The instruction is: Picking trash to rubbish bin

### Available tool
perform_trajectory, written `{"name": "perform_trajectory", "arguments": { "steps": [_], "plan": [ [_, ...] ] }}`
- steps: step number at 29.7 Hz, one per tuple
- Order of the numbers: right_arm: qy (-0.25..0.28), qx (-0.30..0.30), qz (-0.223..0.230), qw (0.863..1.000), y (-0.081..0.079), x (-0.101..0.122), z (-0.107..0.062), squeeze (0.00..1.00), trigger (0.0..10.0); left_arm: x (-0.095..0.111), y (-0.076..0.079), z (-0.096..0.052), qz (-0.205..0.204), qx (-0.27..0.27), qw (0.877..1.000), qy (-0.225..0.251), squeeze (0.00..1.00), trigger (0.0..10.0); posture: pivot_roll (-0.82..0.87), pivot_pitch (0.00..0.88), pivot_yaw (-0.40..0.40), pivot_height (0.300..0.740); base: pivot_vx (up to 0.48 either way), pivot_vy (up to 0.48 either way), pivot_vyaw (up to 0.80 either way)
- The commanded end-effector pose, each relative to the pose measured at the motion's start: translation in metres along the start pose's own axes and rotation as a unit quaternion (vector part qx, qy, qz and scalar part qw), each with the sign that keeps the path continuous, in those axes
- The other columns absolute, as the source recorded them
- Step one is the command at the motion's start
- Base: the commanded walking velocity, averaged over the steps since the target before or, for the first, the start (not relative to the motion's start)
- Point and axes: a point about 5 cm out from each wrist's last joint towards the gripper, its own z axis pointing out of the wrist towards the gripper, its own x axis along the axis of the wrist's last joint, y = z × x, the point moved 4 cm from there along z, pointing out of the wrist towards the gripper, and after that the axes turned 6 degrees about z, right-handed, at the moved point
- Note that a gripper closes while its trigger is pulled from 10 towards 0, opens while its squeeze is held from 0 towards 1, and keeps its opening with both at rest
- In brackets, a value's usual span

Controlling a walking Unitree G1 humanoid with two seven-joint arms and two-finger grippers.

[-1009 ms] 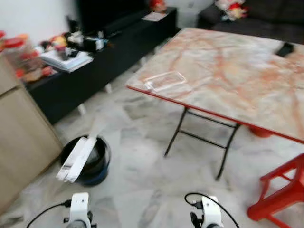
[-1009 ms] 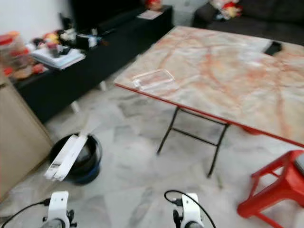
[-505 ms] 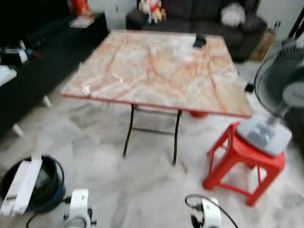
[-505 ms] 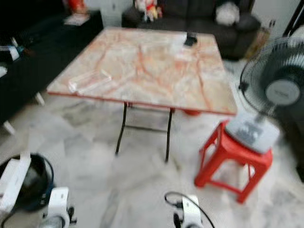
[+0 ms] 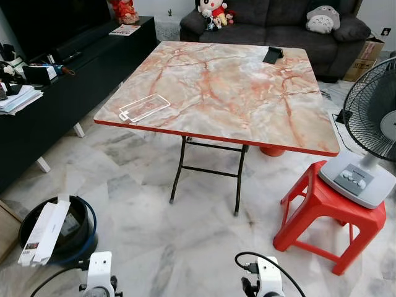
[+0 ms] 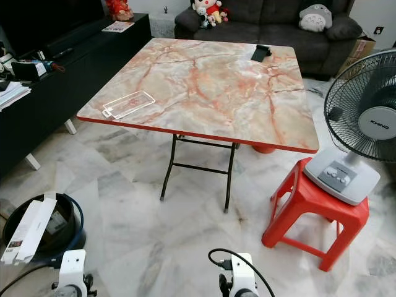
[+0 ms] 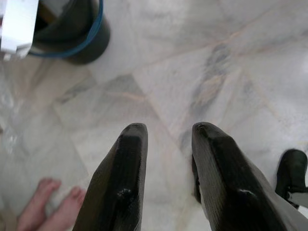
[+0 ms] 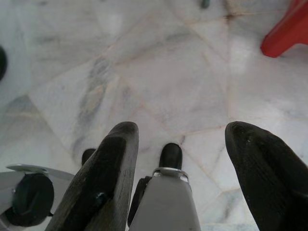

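Both arms hang low over the marble floor point(image 5: 185, 247) with nothing held: the left hand point(image 7: 166, 144) has its black fingers parted by a narrow gap above bare tile, and the right hand point(image 8: 187, 163) hangs spread wide over the robot's own leg and foot. A person's bare toes point(image 7: 48, 202) show at the edge of the left wrist view, close by the robot. On the robot's near left stands the rubbish bin point(image 5: 83, 238), a dark round tub with a blue rim, and a long white carton point(image 5: 44, 232) leans out over its lip, so one piece of trash appears to be already in, or at least propped in. Ahead, well apart from the bin, the marble-topped folding table point(image 5: 247, 105) carries what looks like the next piece: a flat clear plastic package point(image 5: 143, 107) lying near the table's front left corner. A small dark object point(image 5: 273, 55) sits at the far edge, too small to identify. To the right, an electric fan point(image 5: 371, 142) rests on a red plastic stool point(image 5: 322, 216); on the left, a black low cabinet point(image 5: 68, 86) holds clutter, and a dark sofa point(image 5: 272, 18) with soft toys closes the room. By this evidence the job is partly done, with the clear package on the table not yet collected.
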Motion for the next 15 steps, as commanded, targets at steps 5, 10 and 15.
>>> {"name": "perform_trajectory", "arguments": {
  "steps": [5,10,15],
  "plan": [
    [0.004,0.0,0.0,1.0,-0.0009,0.001,0.0001,0.0,10.0,0.0009,-0.0024,0.0003,0.003,0.002,1.0,-0.001,0.0,10.0,0.03,0.032,-0.003,0.74,0.0,0.35,-0.16],
    [0.005,0.0,0.0,1.0,-0.0009,0.0012,0.0001,0.0,10.0,0.0005,-0.0027,0.0002,0.003,0.002,1.0,-0.001,0.0,10.0,0.03,0.031,-0.002,0.74,0.0,0.352,0.0],
    [0.005,0.0,0.0,1.0,-0.001,0.0015,0.0002,0.0,10.0,0.0105,0.0026,0.0017,0.018,-0.009,1.0,0.013,0.0,10.0,0.03,0.029,-0.001,0.74,0.0,0.208,0.0]
  ]
}}
